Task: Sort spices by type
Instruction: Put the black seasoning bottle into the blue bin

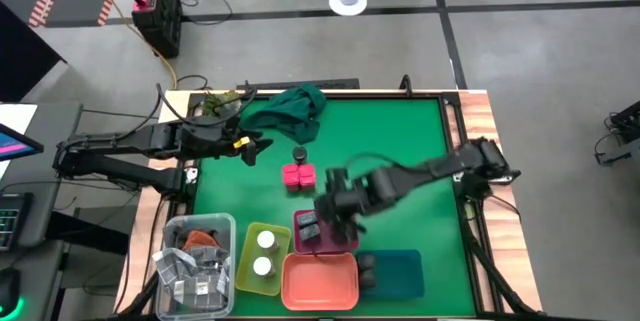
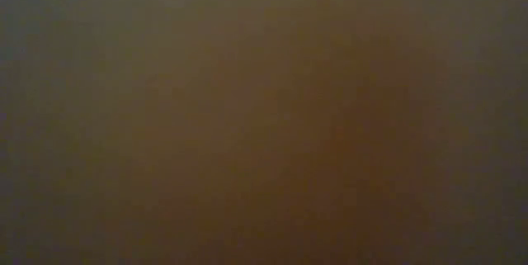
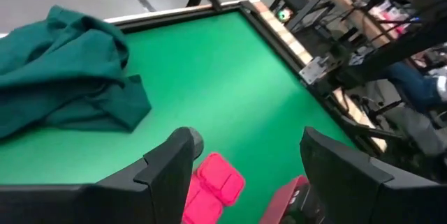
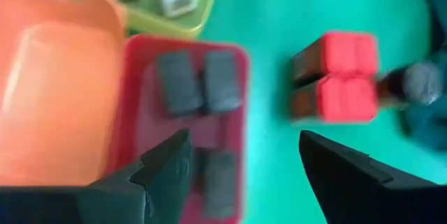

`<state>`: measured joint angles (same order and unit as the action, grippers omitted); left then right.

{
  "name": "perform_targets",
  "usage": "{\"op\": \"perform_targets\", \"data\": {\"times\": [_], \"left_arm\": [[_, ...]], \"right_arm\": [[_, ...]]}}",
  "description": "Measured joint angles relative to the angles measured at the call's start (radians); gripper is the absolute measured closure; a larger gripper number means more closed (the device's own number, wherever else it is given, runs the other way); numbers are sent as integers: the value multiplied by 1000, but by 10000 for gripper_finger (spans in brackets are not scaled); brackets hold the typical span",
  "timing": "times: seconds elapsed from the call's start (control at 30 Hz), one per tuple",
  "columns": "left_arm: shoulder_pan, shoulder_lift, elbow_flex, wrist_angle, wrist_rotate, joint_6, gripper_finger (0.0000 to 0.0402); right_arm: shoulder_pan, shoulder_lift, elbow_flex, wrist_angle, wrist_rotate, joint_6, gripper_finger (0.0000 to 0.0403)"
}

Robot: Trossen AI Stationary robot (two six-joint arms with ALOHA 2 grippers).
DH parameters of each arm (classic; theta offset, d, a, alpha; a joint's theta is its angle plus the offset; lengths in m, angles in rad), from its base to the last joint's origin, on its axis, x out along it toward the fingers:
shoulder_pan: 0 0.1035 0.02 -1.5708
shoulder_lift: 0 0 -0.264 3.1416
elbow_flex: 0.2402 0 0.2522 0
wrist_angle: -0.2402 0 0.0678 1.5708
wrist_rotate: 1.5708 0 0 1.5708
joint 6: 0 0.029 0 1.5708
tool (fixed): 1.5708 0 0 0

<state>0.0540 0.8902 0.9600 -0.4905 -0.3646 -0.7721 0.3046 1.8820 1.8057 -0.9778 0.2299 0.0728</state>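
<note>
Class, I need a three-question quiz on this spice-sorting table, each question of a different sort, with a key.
1. True or false: the orange tray holds spices.
2. Which tray holds the grey boxes? A yellow, B pink, C blue.
3. Fill in: the right gripper hovers, open and empty, over the ___ tray.

Key:
1. False; it looks empty.
2. B, the pink tray.
3. Pink. The pink blocks lie unsorted on the mat.
</note>
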Motion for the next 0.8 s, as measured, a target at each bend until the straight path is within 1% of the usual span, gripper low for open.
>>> {"op": "perform_targets", "data": {"times": [0.13, 0.23, 0.33, 0.47, 0.6, 0.73, 0.8], "left_arm": [[0, 0, 0, -34, -6, -13, 153], [0, -1, 0, -51, -4, -36, 153], [0, -10, 0, -78, 47, -34, 153], [0, -20, 0, -127, 139, 2, 153], [0, -32, 0, -165, 204, 78, 153], [0, -46, 0, -174, 205, 137, 153], [0, -58, 0, -163, 179, 159, 153]], "right_arm": [[-131, 0, 0, 75, -91, -117, 112], [-218, 4, 0, 155, -123, -124, 112], [-287, 5, 0, 239, -126, -60, 112], [-349, 5, 1, 294, -127, 47, 112], [-380, 5, 1, 343, -127, 65, 112], [-394, 5, 1, 349, -127, 141, 112], [-402, 5, 1, 347, -127, 175, 112]]}}
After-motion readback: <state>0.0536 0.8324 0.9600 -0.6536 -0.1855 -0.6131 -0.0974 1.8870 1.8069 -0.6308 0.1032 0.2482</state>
